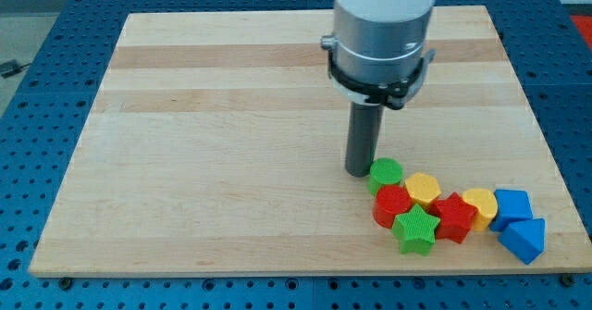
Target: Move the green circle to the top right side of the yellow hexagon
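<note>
The green circle [386, 173] lies at the view's lower right, touching the upper left side of the yellow hexagon [423, 189]. My tip [359, 170] stands just to the left of the green circle, touching or almost touching it. The rod hangs from the grey arm body above.
A cluster of blocks sits by the hexagon: a red block [392, 204], a green star [415, 229], a red star [454, 217], a yellow heart [480, 204], a blue block [511, 205] and a blue triangle [524, 239]. The wooden board's [231, 116] bottom edge runs close below them.
</note>
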Robot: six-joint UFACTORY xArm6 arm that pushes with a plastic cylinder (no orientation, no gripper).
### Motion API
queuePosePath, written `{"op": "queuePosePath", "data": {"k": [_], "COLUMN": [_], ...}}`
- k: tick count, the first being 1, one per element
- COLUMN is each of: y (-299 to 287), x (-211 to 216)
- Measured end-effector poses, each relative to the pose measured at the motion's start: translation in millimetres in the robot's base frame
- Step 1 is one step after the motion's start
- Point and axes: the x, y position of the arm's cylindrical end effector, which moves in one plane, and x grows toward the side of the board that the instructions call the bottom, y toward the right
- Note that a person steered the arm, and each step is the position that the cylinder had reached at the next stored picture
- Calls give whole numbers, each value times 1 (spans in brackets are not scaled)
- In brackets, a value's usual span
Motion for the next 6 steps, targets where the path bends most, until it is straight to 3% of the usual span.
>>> {"op": "queuePosePath", "data": {"k": [3,6], "y": [-13,52], "x": [38,-10]}}
